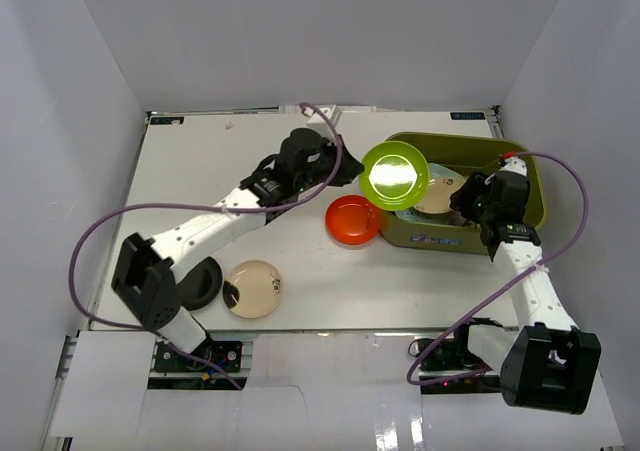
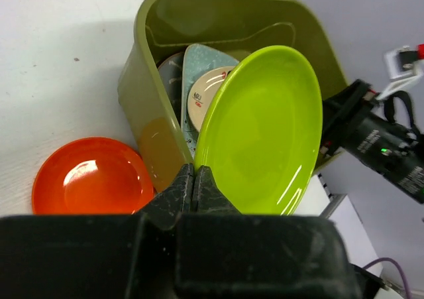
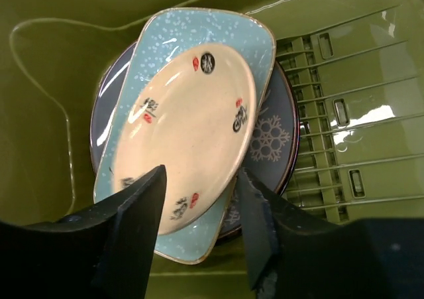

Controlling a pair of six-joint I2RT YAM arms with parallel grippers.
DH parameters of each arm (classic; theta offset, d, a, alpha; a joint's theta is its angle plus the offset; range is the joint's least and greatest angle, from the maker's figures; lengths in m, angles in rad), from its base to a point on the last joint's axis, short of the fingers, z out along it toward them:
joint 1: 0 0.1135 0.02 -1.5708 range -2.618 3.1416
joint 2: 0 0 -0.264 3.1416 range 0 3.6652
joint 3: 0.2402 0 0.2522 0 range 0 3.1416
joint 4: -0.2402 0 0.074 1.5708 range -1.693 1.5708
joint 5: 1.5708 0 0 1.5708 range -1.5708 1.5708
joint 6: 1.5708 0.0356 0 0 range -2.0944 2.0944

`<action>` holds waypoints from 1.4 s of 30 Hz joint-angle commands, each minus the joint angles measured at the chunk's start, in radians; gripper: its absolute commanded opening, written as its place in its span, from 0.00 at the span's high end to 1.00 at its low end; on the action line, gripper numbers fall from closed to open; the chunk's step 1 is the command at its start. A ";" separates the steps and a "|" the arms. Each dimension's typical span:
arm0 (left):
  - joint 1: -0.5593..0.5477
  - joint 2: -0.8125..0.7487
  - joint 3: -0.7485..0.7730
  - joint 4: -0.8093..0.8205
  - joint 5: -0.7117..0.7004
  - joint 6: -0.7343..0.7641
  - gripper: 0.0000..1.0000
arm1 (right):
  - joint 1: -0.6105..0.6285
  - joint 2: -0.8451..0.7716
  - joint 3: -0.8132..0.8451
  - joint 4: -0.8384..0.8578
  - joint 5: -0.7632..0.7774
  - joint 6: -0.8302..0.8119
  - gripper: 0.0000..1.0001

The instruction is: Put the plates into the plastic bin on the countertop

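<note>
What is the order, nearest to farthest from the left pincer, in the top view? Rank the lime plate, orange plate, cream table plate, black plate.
1. Lime plate, held in the left pincer.
2. Orange plate, beside the bin.
3. Cream plate, near table edge.
4. Black plate, farther left.

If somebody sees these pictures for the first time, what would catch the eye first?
The lime green plate, shiny and tilted, pinched at its rim by the left gripper over the left end of the olive bin. Next, the orange plate lying on the white table beside that bin. Inside it, the right gripper hangs open over a cream plate stacked on a teal plate.
</note>
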 commanded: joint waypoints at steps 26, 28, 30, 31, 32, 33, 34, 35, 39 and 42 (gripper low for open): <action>-0.024 0.254 0.442 -0.155 -0.198 0.176 0.19 | 0.351 -0.338 0.102 0.005 -0.285 0.051 0.47; 0.025 0.138 0.287 -0.129 -0.179 0.146 0.19 | 0.476 -0.300 0.077 0.033 -0.224 0.067 0.46; 0.123 -0.040 0.051 -0.117 -0.165 0.078 0.20 | 0.696 -0.220 0.051 0.090 -0.084 0.067 0.44; 0.158 -0.100 -0.027 -0.114 -0.157 0.054 0.21 | 0.761 -0.183 0.049 0.108 -0.037 0.062 0.43; 0.236 -0.222 -0.182 -0.107 -0.140 0.029 0.22 | 0.878 -0.101 0.049 0.130 0.032 0.062 0.42; 0.272 -0.283 -0.253 -0.109 -0.140 0.006 0.25 | 0.930 -0.056 0.049 0.171 0.043 0.068 0.41; 0.344 -0.339 -0.316 -0.116 -0.143 -0.043 0.26 | 0.968 -0.006 0.049 0.244 0.048 0.083 0.41; 0.375 -0.451 -0.429 -0.141 -0.149 -0.064 0.27 | 1.034 0.100 0.052 0.280 0.047 0.093 0.38; 0.467 -0.695 -0.602 -0.271 -0.258 -0.124 0.32 | 1.148 0.370 0.142 0.383 0.042 0.120 0.34; 0.495 -0.797 -0.648 -0.395 -0.414 -0.122 0.31 | 1.179 0.567 0.204 0.420 0.008 0.146 0.30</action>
